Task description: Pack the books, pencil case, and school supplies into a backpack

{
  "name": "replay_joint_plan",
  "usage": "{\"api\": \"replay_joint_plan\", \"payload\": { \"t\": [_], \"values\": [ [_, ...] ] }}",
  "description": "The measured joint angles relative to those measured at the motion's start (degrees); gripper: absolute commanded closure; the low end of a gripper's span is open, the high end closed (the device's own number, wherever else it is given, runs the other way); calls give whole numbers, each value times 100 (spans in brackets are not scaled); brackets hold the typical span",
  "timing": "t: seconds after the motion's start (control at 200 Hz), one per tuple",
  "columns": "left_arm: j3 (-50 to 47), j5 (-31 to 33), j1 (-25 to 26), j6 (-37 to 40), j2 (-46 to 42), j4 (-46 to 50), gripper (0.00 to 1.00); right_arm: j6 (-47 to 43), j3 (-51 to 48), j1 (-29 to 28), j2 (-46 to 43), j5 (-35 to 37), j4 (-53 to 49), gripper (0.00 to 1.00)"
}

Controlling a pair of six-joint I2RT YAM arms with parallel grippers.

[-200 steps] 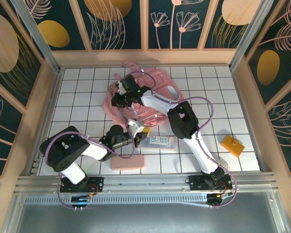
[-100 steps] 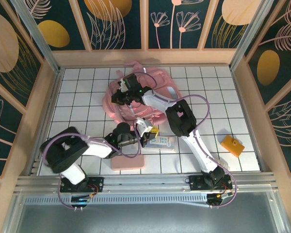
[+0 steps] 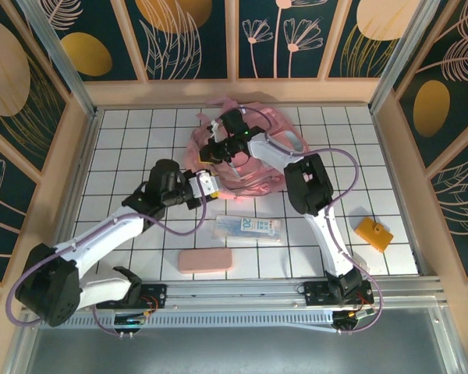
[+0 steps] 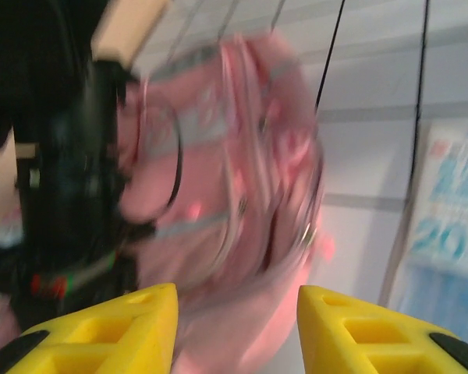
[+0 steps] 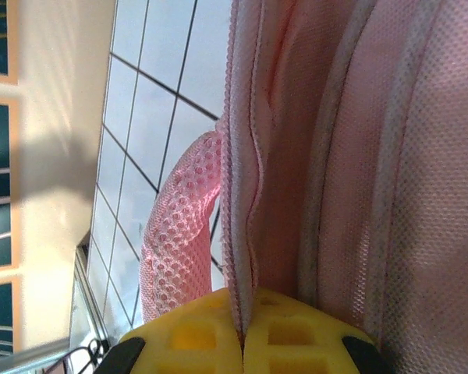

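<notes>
At left, I am watching the left gripper point(image 4: 238, 310) hovering, yellow jaws parted and empty, just beside the large soft pink backpack point(image 3: 253, 179). The right gripper point(image 5: 243, 336) is pinching the backpack's rim fabric tight. If that thin edge slips, the mouth risks sagging closed with the salmon-pink oblong pencil case point(image 3: 205, 260), clear blue-green-printed packet point(image 3: 248, 227) and small orange block point(image 3: 374, 233) lying unpacked in front.

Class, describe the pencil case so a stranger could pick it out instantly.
From the big pink backpack, come toward the near edge of the table, past the clear packet printed "20". The pencil case lies flat just beyond, slightly left. Unlike the packet, it is plain salmon pink, unprinted.
</notes>
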State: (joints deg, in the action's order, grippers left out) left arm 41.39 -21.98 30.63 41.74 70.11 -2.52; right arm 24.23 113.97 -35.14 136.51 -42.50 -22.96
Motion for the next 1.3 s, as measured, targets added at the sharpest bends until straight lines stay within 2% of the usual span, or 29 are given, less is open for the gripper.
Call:
{"api": "replay_joint_plan", "payload": {
  "t": [0.05, 0.07, 0.095, 0.175, 0.355, 0.616, 0.781, 1.011, 1.146, 1.301],
  "values": [
    [175, 26, -190, 426, 212, 363, 53, -160, -4, 37, -28, -59, -177, 69],
    [264, 44, -247, 608, 323, 507, 53, -188, -4, 48, -33, -70, -254, 62],
    [356, 52, -286, 763, 437, 643, 53, -280, -4, 59, -42, -109, -326, 58],
    [684, 101, -350, 1276, 859, 1034, 52, -503, -66, 76, -116, -105, -514, 53],
    [1023, -24, -354, 2085, 1266, 1425, 51, -562, -1139, 195, -977, 61, -350, 51],
    [1744, -52, -339, 2833, 2002, 1786, 51, -236, -3873, 964, -3545, 1029, 553, 53],
    [2470, 83, -208, 3213, 2675, 2124, 53, -66, -5136, 916, -4614, 1296, 874, 53],
    [2962, 367, 122, 3458, 3613, 2597, 54, 188, -6183, 793, -4924, 1314, 949, 53],
    [3051, 461, 184, 3449, 3797, 2695, 61, 184, -6371, 629, -4937, 1314, 1071, 53],
    [3051, 555, 186, 3279, 3799, 2623, 80, 160, -6666, 240, -4935, 1320, 1421, 52]
  ]
}}
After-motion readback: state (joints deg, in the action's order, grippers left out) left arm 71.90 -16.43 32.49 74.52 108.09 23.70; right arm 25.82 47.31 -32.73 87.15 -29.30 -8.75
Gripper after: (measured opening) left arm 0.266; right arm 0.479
